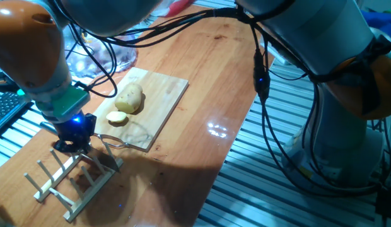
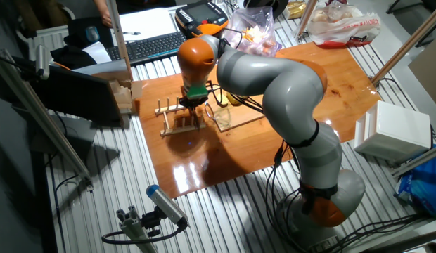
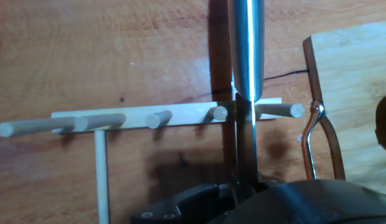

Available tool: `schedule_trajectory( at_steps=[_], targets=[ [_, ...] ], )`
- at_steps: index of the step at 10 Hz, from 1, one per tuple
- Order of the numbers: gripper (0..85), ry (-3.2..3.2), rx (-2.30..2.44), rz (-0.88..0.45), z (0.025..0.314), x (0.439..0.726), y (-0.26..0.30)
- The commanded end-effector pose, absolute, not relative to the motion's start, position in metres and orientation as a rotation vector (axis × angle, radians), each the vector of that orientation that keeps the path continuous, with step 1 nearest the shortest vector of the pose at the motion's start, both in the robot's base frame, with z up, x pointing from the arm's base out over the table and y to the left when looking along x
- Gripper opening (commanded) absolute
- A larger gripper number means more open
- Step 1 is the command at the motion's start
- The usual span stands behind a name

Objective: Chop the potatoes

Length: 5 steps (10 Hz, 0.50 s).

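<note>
The tan potato (image 1: 129, 99) lies on the wooden cutting board (image 1: 164, 94), with a pale round slice (image 1: 117, 118) just in front of it. My gripper (image 1: 72, 144) hangs over the wooden peg rack (image 1: 69, 180), left of the board. In the hand view a knife with a steel handle (image 3: 246, 50) runs edge-on from between my fingers across the rack (image 3: 149, 118). The gripper looks shut on its blade, and the fingertips are hidden. The gripper (image 2: 192, 105) stands apart from the potato.
A bent wire loop (image 3: 317, 134) lies at the board's near corner (image 1: 116, 142). A clear plastic bag (image 1: 101, 57) sits behind the board. A keyboard (image 2: 144, 46) and a white box (image 2: 394, 130) flank the table. Cables (image 1: 262, 82) hang over the table's right side.
</note>
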State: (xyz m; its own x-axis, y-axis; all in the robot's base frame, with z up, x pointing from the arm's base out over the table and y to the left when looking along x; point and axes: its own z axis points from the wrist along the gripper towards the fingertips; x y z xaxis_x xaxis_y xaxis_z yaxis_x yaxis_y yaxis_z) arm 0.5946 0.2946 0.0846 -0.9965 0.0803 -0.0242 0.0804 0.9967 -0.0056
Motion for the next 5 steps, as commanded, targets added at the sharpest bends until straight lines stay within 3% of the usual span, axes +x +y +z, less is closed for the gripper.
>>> schedule_trajectory(
  at_steps=[1,5],
  targets=[
    [17.0,3.12,0.126,0.001,0.086,0.595,0.295],
    [17.0,3.169,0.164,0.053,0.128,0.597,0.296]
  ],
)
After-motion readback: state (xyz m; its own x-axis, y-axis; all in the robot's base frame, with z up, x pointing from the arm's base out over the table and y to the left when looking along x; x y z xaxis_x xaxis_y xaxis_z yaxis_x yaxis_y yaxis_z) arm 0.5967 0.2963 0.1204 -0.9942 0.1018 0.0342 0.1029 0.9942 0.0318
